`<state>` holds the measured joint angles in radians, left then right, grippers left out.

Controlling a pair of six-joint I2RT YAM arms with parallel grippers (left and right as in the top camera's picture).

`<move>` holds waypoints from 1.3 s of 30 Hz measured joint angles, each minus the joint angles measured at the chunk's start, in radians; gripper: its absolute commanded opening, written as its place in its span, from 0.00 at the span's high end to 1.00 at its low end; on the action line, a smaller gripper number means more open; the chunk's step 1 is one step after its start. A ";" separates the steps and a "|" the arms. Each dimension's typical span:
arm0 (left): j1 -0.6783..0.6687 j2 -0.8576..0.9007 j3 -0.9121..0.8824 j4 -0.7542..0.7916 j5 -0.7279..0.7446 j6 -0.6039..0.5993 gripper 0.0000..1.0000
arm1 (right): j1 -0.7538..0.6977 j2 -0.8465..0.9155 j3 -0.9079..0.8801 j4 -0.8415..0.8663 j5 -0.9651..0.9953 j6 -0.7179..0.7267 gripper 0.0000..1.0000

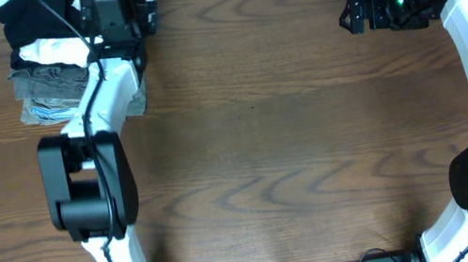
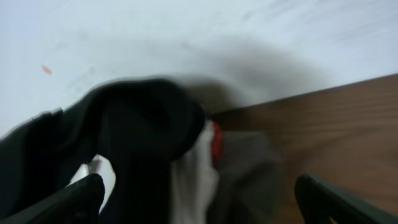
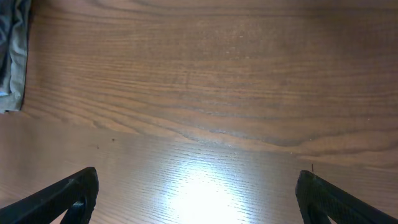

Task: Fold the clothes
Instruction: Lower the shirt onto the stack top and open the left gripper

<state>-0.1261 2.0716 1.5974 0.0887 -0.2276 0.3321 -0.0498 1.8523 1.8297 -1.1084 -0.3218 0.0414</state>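
Note:
The black garment (image 1: 29, 18) lies bunched on top of a stack of clothes at the table's far left corner. In the left wrist view it (image 2: 137, 130) fills the left and middle, blurred and very close. My left gripper (image 1: 100, 11) hovers right beside the stack, open, with its fingers (image 2: 199, 193) spread either side of the cloth and nothing between them gripped. My right gripper (image 1: 350, 14) is open and empty above bare table at the far right, its fingers (image 3: 198, 186) wide apart over the wood.
Under the black garment lie a white garment (image 1: 59, 51), a grey-olive one (image 1: 50, 84) and a light blue one (image 1: 54, 110). The white one (image 2: 193, 180) shows a small red tag (image 2: 216, 140). The stack's edge (image 3: 12, 56) appears in the right wrist view. A white wall (image 2: 186, 31) is behind the table's back edge.

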 measured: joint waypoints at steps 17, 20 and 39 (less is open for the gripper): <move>0.236 -0.051 0.017 0.360 0.150 -0.187 0.02 | 0.006 0.000 -0.074 0.046 0.001 0.000 0.01; 0.276 0.021 0.017 0.448 0.168 -0.233 0.02 | 0.015 0.000 -0.096 0.049 0.000 0.000 0.01; 0.300 0.256 0.078 0.267 0.195 -0.285 0.02 | 0.025 0.000 -0.126 0.043 0.000 0.000 0.01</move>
<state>0.1738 2.3280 1.6752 0.3553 -0.0326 0.0471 -0.0246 1.8523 1.7042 -1.0649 -0.3218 0.0414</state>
